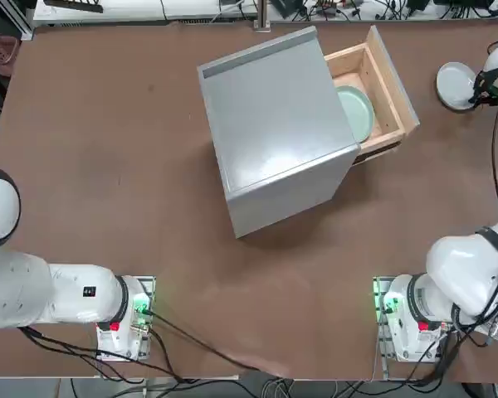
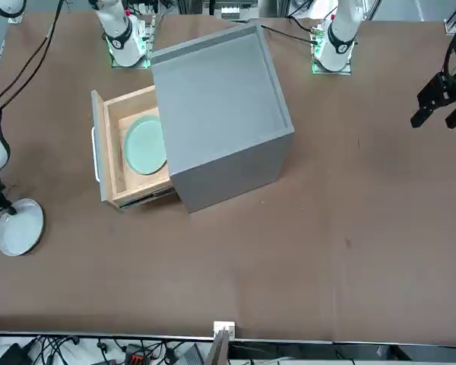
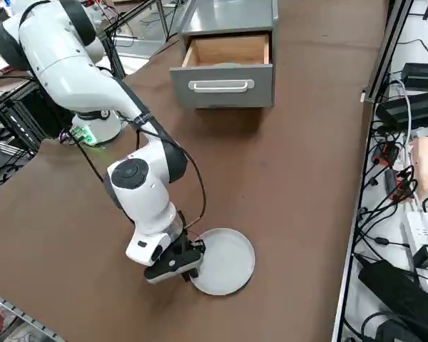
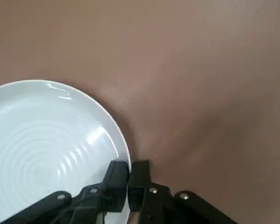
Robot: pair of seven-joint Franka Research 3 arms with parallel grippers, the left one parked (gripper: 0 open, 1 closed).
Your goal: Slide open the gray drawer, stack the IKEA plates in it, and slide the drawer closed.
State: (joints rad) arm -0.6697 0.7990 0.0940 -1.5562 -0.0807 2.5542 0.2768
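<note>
The gray drawer (image 1: 396,93) (image 2: 99,152) (image 3: 225,85) stands slid out of the gray cabinet (image 1: 274,124) (image 2: 220,99). A mint green IKEA plate (image 1: 357,112) (image 2: 144,144) lies flat inside it. The white plate (image 1: 455,84) (image 2: 19,226) (image 3: 225,262) (image 4: 46,149) rests on the table to the drawer's right, near the table's edge. My right gripper (image 1: 481,93) (image 2: 1,207) (image 3: 189,269) (image 4: 129,173) is low at that plate's rim. It is shut on the rim, with one finger over the plate and the other outside it.
The brown table's right edge (image 3: 357,214) runs close beside the white plate. Cables and power strips (image 3: 414,92) lie beyond it. The drawer's handle (image 3: 221,85) faces the plate across bare tabletop. The parked left arm (image 1: 58,290) sits at the near left.
</note>
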